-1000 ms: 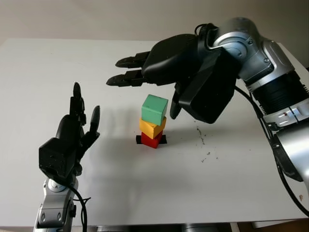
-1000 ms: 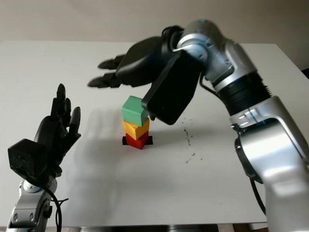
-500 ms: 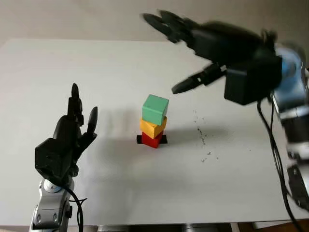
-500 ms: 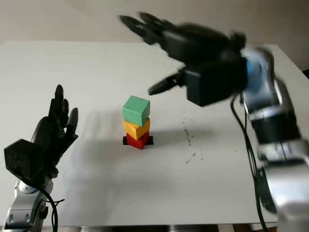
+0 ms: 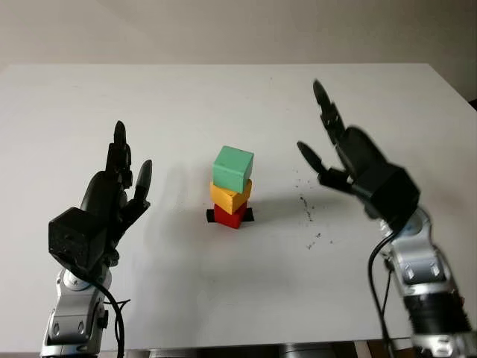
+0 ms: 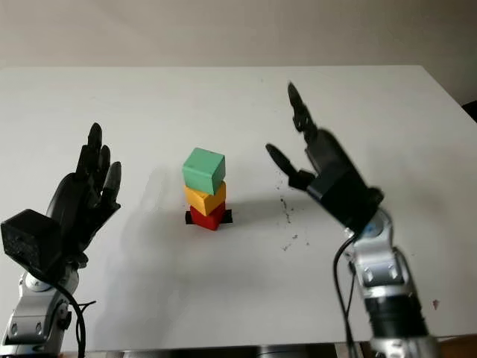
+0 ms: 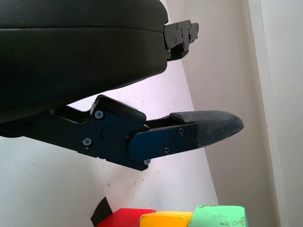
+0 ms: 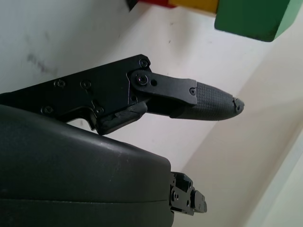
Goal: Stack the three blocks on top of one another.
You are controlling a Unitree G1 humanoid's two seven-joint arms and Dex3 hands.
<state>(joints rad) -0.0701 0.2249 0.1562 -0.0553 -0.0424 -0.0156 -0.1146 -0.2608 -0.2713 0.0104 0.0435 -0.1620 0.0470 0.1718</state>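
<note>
A stack of three blocks stands mid-table on a small black marker (image 5: 210,216): a red block (image 5: 230,215) at the bottom, a yellow block (image 5: 230,196) on it, a green block (image 5: 232,168) on top, turned slightly askew. Nothing touches the stack. My left hand (image 5: 123,168) is open, raised to the left of the stack. To the stack's right my right hand (image 5: 320,130) is open too, well apart from it. The wrist views catch the stack's edge: red, yellow and green blocks (image 8: 255,19).
The white table (image 5: 149,97) extends all around the stack. A few dark specks (image 5: 311,224) mark the surface right of the stack. The table's front edge (image 5: 246,347) lies close to both arms.
My right hand has pulled back from above the green block, swinging up and then down to the right side of the table. The stack stays standing. The left hand barely moved.
</note>
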